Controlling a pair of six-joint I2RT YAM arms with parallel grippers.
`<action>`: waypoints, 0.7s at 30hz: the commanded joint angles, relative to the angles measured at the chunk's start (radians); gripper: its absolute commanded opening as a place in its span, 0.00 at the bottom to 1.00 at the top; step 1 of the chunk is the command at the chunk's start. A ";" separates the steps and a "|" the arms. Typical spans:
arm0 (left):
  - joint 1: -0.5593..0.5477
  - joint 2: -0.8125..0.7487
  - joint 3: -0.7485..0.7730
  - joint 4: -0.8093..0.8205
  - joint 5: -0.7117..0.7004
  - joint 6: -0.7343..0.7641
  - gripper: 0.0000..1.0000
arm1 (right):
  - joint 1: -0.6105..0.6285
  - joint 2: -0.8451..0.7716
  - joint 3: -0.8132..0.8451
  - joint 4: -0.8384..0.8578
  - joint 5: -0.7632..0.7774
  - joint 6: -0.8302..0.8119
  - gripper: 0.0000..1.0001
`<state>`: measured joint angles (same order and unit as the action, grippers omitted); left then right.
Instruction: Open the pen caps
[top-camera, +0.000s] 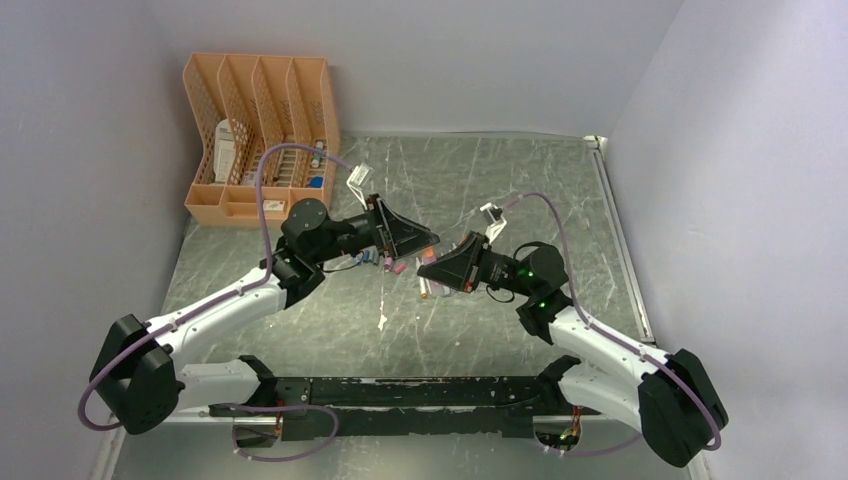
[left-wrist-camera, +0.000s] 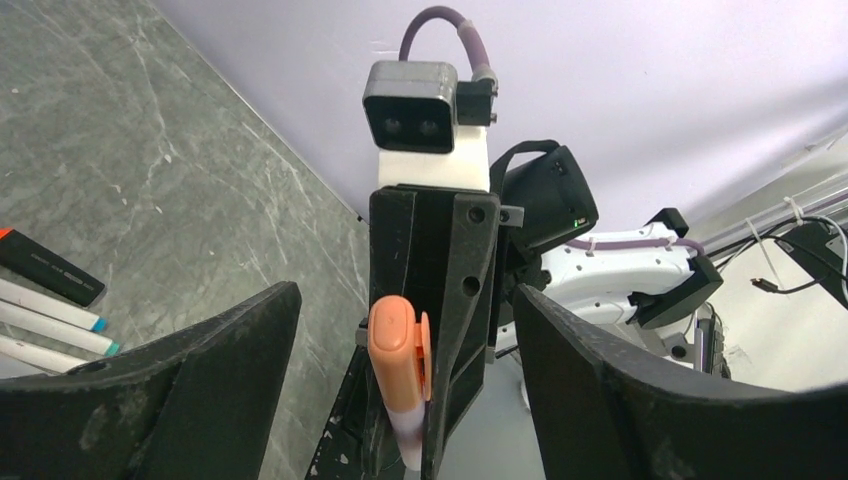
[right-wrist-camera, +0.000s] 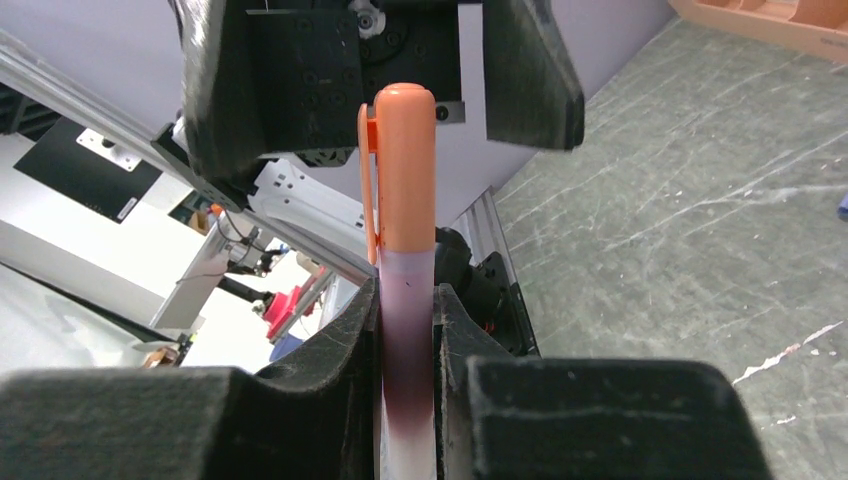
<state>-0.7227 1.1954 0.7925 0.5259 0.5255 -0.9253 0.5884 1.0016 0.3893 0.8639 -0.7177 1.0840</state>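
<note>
Right jaws are clamped on the pen (right-wrist-camera: 407, 300), left jaws spread wide; the light, slick cap (right-wrist-camera: 405, 170) is best pinched mid-length.

Orange cap (right-wrist-camera: 405, 150): smooth moulded plastic, satin sheen. Pen barrel (right-wrist-camera: 405, 330) below it: glossy whitish plastic. Fingers (right-wrist-camera: 330, 380) of the right gripper (right-wrist-camera: 407, 305): matt black plastic, grainy, scuffed pale at the edges. Table (top-camera: 500, 190): grey marble-look top with white veins, low sheen. File rack (top-camera: 235, 208), upper left of top view: matt orange plastic lattice. Arm shells (top-camera: 215, 315): glossy white plastic. Cables (top-camera: 262, 190): smooth purple sheath.
</note>
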 joint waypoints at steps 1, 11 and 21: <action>-0.019 0.009 0.000 0.020 -0.016 0.037 0.86 | -0.004 0.013 0.054 0.034 0.019 -0.016 0.00; -0.021 0.041 -0.001 0.031 -0.035 -0.001 0.47 | -0.004 0.027 0.112 -0.076 0.050 -0.094 0.00; -0.023 0.060 0.019 0.016 -0.057 -0.006 0.07 | -0.002 0.016 0.106 -0.135 0.040 -0.125 0.09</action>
<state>-0.7387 1.2430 0.7918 0.5346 0.5003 -0.9428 0.5861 1.0321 0.4717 0.7479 -0.6621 0.9962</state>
